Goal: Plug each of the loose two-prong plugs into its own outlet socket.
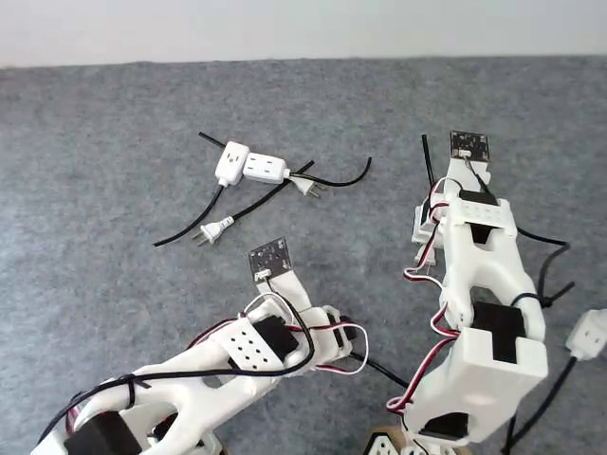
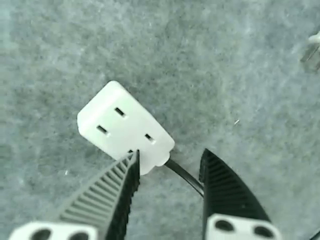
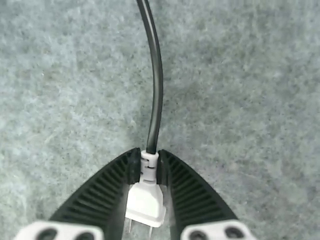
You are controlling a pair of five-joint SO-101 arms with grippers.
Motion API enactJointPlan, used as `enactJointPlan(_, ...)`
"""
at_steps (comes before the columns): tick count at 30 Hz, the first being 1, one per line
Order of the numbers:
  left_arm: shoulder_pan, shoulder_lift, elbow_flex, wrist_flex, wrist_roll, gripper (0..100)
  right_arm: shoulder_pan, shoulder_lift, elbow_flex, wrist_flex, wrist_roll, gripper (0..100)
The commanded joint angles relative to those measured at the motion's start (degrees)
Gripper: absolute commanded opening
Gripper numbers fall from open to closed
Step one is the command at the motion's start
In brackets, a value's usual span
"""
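Note:
In the left wrist view my left gripper [image 2: 170,154] stands open over a white outlet socket [image 2: 125,125] lying on the grey carpet. One fingertip touches the socket's cable end, and its black cable [image 2: 185,176] runs between the fingers. My right gripper [image 3: 148,151] is shut on a white two-prong plug [image 3: 146,197], prongs pointing back toward the camera, its black cable [image 3: 157,75] leading away over the carpet. In the high view a pair of white outlet blocks [image 1: 248,166] lies at the centre back, with two loose plugs [image 1: 308,187] [image 1: 216,230] beside them.
Black cables [image 1: 337,180] trail from the blocks and plugs across the grey carpet [image 1: 114,142]. Another white socket [image 1: 590,332] lies at the right edge beside the right arm [image 1: 484,256]. The left arm [image 1: 247,355] sits at the front. A plug tip [image 2: 314,45] shows at the left wrist view's edge.

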Motion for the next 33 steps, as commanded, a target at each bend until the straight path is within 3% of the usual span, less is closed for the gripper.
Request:
enactJointPlan(1, -3.8, 0.8, 3.3, -0.1, 0.4, 20, -0.4, -0.4, -3.9, 0.3, 0.7, 0.8)
enactJointPlan(12, -13.9, 1.0, 2.9, 1.1, 0.4, 20, -0.4, -0.4, -3.9, 0.2, 0.8, 0.8)
enactJointPlan(20, -16.0, 0.9, 2.7, -2.6, -2.5, 20, -0.4, -0.4, -3.9, 0.2, 0.8, 0.8)
enactJointPlan(24, -17.9, 0.3, 1.8, -4.7, -2.4, 27, -0.4, -0.4, -3.9, 0.4, 0.8, 0.8)
enactJointPlan(30, -18.9, 0.3, -1.4, -1.0, 9.3, 39, -0.4, -0.4, -3.9, 0.2, 0.8, 0.8)
enactJointPlan(33, -19.2, 0.3, -1.3, -0.4, 10.0, 41, -0.4, -0.4, -3.9, 0.2, 1.5, 0.8)
